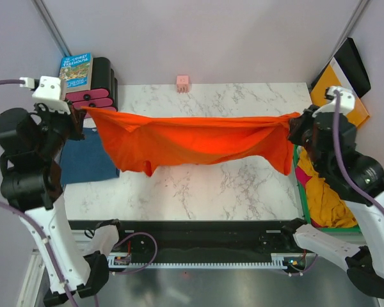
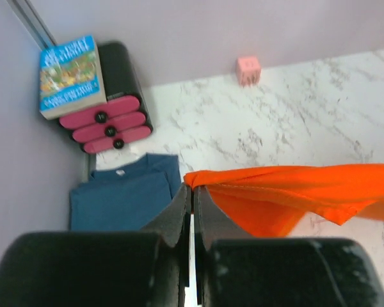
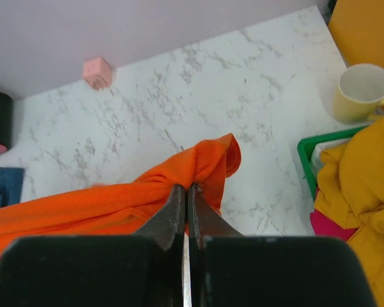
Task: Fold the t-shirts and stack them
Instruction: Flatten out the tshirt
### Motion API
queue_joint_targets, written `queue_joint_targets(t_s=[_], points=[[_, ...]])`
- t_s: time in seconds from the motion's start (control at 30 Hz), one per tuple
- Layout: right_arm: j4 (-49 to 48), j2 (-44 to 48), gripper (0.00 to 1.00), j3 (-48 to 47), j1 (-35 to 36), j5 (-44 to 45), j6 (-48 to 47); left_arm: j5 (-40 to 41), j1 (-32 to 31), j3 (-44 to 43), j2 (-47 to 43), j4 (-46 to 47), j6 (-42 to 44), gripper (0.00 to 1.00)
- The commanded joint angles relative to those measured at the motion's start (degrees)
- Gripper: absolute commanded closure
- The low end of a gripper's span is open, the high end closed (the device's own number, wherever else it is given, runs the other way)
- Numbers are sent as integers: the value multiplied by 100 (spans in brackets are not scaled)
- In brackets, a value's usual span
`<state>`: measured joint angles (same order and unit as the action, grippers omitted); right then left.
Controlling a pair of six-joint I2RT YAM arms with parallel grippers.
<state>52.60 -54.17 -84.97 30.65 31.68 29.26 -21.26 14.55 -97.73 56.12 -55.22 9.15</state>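
An orange-red t-shirt (image 1: 192,144) hangs stretched between my two grippers above the marble table (image 1: 198,192). My left gripper (image 1: 83,112) (image 2: 192,187) is shut on its left end (image 2: 208,178). At the other end my right gripper (image 1: 296,121) (image 3: 186,187) is shut on bunched cloth (image 3: 208,163). A dark teal-blue t-shirt (image 1: 86,160) (image 2: 125,195) lies folded at the table's left edge. Mustard-yellow (image 1: 326,198) (image 3: 365,185) and pink (image 3: 329,224) t-shirts lie piled in the green bin (image 3: 307,153) at the right.
A black rack with pink pieces (image 1: 96,93) and a book (image 1: 75,67) stand at the back left. A small pink cube (image 1: 182,82) sits at the back edge. A pale yellow mug (image 3: 361,93) and an orange folder (image 1: 355,105) are at the back right.
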Motion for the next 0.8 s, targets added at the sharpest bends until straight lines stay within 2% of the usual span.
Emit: queue_joint_targets(t_s=[0.0,0.17,0.3,0.57,0.77], points=[[285,100,100,-1028,-7,470,-411,-36,75,-999,-276,-15,-299,98],[426,47,100,-1435,-7,462,-500,-63,66,-1651,-452,-366,-501,98],[279,38,100,-918,-7,444,-456,-133,66,-1372,-593,-411,-519,98],[-1065,-435,100,1067,-16,-13,-105,-309,66,1068,-348,669,-159,98],[-1655,-1297,100,1728,-16,57,317,-134,66,2327,503,1628,245,98]])
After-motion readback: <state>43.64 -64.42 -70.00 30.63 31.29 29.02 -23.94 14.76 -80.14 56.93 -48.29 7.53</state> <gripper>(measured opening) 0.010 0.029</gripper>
